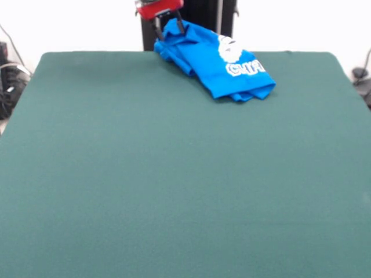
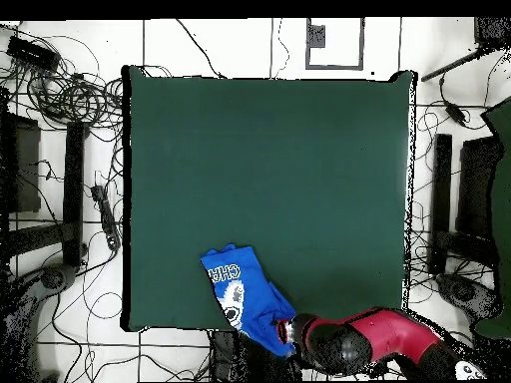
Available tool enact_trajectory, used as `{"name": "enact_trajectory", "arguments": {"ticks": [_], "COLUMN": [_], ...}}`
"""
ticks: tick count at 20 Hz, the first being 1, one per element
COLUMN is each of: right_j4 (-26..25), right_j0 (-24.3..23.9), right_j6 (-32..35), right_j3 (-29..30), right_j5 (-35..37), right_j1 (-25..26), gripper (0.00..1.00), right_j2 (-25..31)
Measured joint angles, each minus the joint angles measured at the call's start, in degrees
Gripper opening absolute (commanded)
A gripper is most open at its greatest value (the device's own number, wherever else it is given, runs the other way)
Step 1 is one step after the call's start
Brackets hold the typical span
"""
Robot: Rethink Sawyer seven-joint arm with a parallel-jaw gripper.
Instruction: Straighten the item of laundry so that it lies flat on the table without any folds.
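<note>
Your pincer [image 1: 167,24] was open at the T-shirt [image 1: 217,65], its two dark fingers resting in a bunched bit of blue cloth at the worktop's [image 1: 174,174] far edge, right in front of the pedestal. From above, you could see the pincer [image 2: 290,334] at the end of the red and black arm [image 2: 384,339], which reached in from the right along the edge nearest the robot's base.

You had the worktop [image 2: 269,170] as a big dark green rectangle, bare over nearly all of its surface. The T-shirt [image 2: 243,294] took up only a small patch near the robot's side. In the front view it sat at the far edge, a little right of the middle; in the overhead view it lay at the bottom edge, left of the middle, with its bunched end hanging past the rim towards the arm.

You could see that the shirt was not flat. It was folded over itself into a narrow, slanting bundle, the end by the pincer hanging past the rim and the other end resting on the cloth surface. The white print [image 1: 231,48] and the white block letters [image 1: 246,68] faced up, partly hidden by folds.
</note>
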Motion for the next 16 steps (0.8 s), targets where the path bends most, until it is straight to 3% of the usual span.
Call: {"name": "enact_trajectory", "arguments": {"ticks": [9, 10, 16], "right_j4": [0.0, 0.0, 0.0], "right_j0": [-0.4, -0.6, -0.6], "right_j6": [0.0, 0.0, 0.0], "right_j3": [0.0, 0.0, 0.0], "right_j5": [0.0, 0.0, 0.0], "right_j1": [-1.3, -2.4, -3.8], "gripper": [1.0, 0.0, 0.0], "right_j2": [0.0, 0.0, 0.0]}}
